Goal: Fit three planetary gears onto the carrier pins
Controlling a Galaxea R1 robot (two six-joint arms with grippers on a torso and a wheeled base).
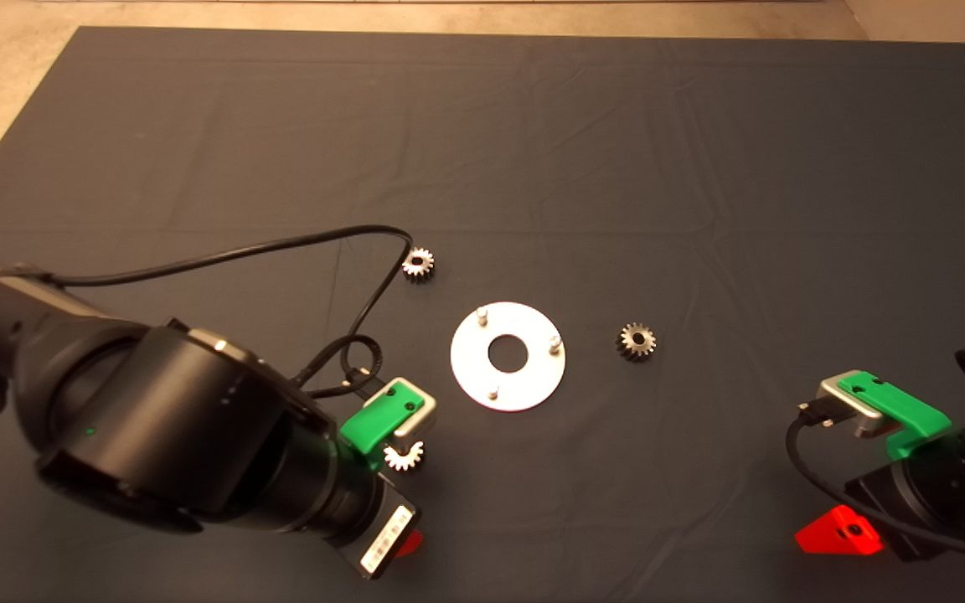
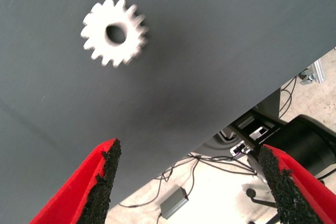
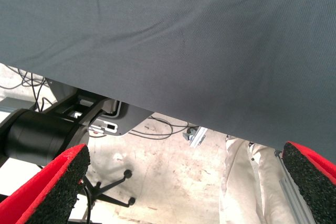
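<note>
The left green gripper [image 2: 186,182] hangs above a small silver-grey toothed spur gear [image 2: 114,32] — red fingers [image 2: 100,174] spread wide, holding nothing; the right green gripper [image 3: 184,182] likewise gapes empty.

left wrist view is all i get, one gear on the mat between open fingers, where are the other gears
Observer: In the head view, one gear lies up-left of the disc, another gear to its right. Yours is the gear below-left of the disc.
Operator: anything on the pins yet
Observer: No. All three pins are bare.
Operator: where's the right arm
Observer: The right gripper waits at the lower right edge, fingers open and empty.
Operator: is my gripper over the gear
Observer: The left gripper hangs beside it, near the mat's edge, not around it.
</note>
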